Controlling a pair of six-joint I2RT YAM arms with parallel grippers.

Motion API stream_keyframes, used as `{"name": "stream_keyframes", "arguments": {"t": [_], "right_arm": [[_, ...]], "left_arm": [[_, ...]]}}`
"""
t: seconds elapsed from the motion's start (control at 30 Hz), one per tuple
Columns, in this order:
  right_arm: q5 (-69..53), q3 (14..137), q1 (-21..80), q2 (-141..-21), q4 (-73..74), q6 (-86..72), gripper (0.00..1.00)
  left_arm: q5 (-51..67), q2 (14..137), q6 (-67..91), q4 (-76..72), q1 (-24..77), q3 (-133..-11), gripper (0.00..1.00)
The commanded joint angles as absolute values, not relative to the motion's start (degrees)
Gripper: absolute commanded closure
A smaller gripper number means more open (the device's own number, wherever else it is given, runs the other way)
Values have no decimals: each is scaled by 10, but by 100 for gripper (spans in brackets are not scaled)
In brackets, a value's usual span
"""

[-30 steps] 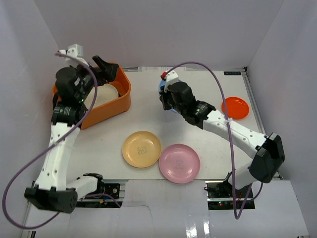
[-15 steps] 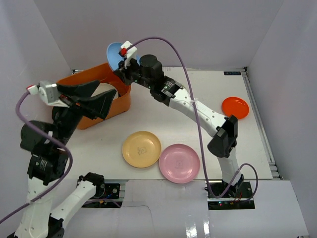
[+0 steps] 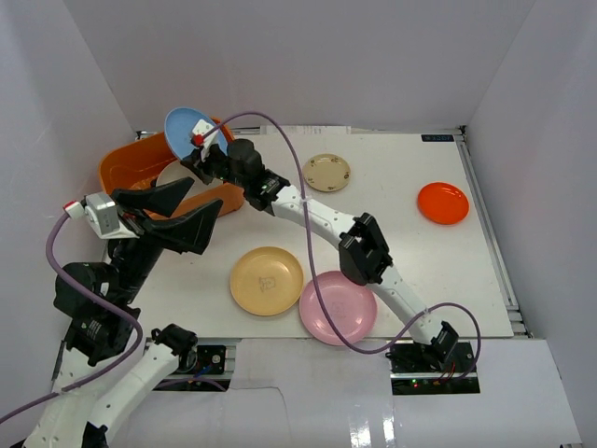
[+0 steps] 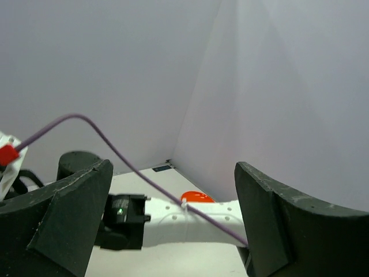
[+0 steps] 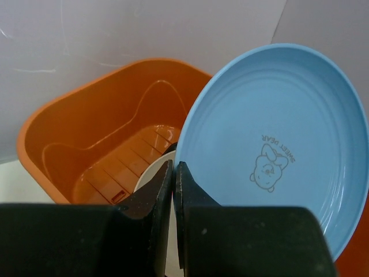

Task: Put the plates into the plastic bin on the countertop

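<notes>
My right gripper is shut on the rim of the blue plate and holds it tilted above the orange plastic bin. The right wrist view shows the jaws pinching the blue plate over the bin, with a cream plate lying inside. My left gripper is open and empty, raised near the bin's front; it also shows in its wrist view. On the countertop lie a yellow plate, a pink plate, an orange-red plate and a small beige plate.
White walls close in the table at the back and both sides. My right arm stretches across the table toward the bin; it crosses the lower part of the left wrist view, with the orange-red plate behind it.
My right gripper has carried the blue plate from the table's middle leftward to above the bin. The small beige plate has come into view. My left arm has drawn back from the bin.
</notes>
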State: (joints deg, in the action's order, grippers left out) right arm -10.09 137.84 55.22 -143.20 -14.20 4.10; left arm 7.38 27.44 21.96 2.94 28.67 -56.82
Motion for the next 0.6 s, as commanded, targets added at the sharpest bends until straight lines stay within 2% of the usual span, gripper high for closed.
{"name": "stream_keyframes", "arguments": {"t": [0.0, 0.3, 0.33, 0.37, 0.5, 0.57], "right_arm": [[-85, 1425, 570, -1455, -260, 85, 92], [-86, 1421, 584, -1517, -305, 86, 92], [-86, 1419, 584, -1517, -308, 76, 89], [-88, 1414, 585, -1516, -309, 70, 75], [-78, 1376, 590, -1491, -313, 65, 44], [-68, 1344, 590, -1459, -322, 57, 40]], "left_arm": [[40, 279, 195, 4, 296, -554, 2], [31, 305, 200, -16, 301, -531, 2], [25, 308, 202, -14, 300, -533, 2], [20, 311, 205, -7, 300, -535, 2], [-19, 329, 218, 32, 300, -548, 2], [-46, 335, 221, 62, 300, -555, 2]]}}
